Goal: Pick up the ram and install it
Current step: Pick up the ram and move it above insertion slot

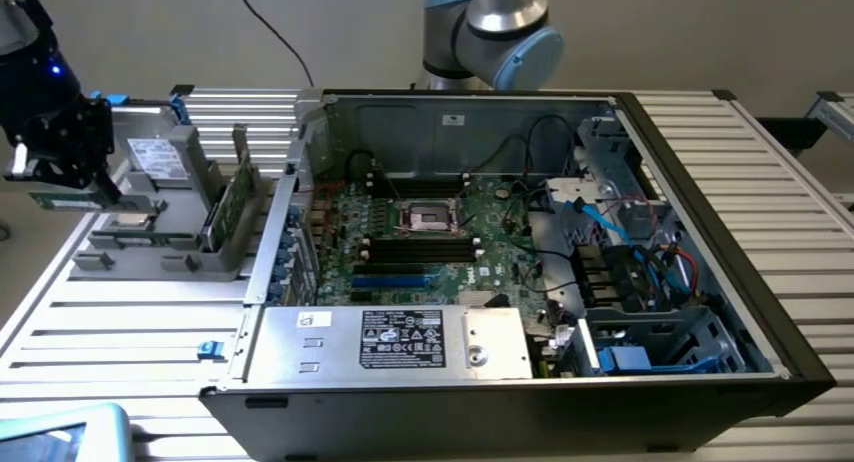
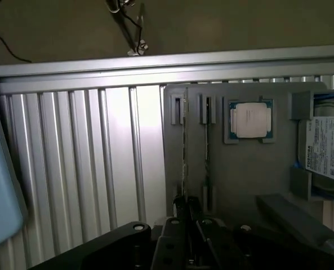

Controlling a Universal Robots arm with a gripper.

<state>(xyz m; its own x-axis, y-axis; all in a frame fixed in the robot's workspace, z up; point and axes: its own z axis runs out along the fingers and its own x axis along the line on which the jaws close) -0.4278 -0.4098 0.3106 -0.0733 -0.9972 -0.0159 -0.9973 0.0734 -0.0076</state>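
A: Ram (image 1: 54, 199), where is it?
B: Clamped in the closed claw (image 1: 64, 187), at the exterior view's left, up over the end of the grey holder (image 1: 160, 244) on the worktop (image 1: 120, 322)
A: And the black memory slots (image 1: 420, 245)?
B: Well apart toward the exterior view's right, on the motherboard (image 1: 467, 217); the stick's long axis runs roughly along theirs

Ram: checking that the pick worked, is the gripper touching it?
Touching. The exterior view shows the gripper shut on the ram, a green stick at its tip.
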